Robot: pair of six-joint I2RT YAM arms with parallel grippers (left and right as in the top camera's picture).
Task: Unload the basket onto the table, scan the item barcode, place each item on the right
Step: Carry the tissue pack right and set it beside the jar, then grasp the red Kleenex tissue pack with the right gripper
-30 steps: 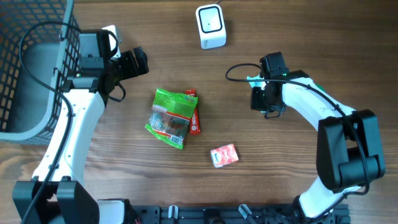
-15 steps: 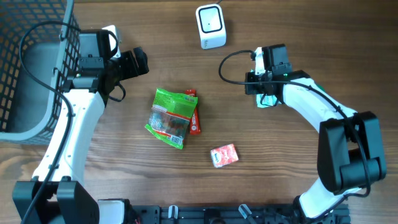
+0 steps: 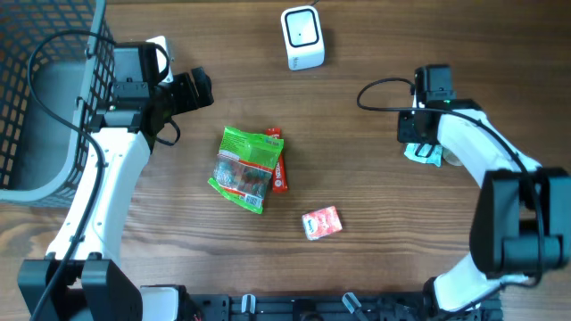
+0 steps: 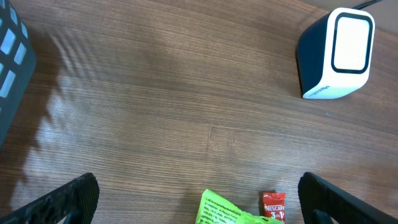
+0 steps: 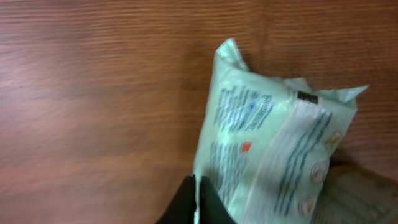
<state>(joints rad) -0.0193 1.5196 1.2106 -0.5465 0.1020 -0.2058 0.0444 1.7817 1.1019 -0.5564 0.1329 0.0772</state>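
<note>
Here, right claw (image 5: 195, 193) pinching packet (image 5: 273, 143) edge.

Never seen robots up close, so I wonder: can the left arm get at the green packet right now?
Probably yes. The left gripper is open and empty, and only bare table lies between it and the green packet, which has nothing on top.
</note>
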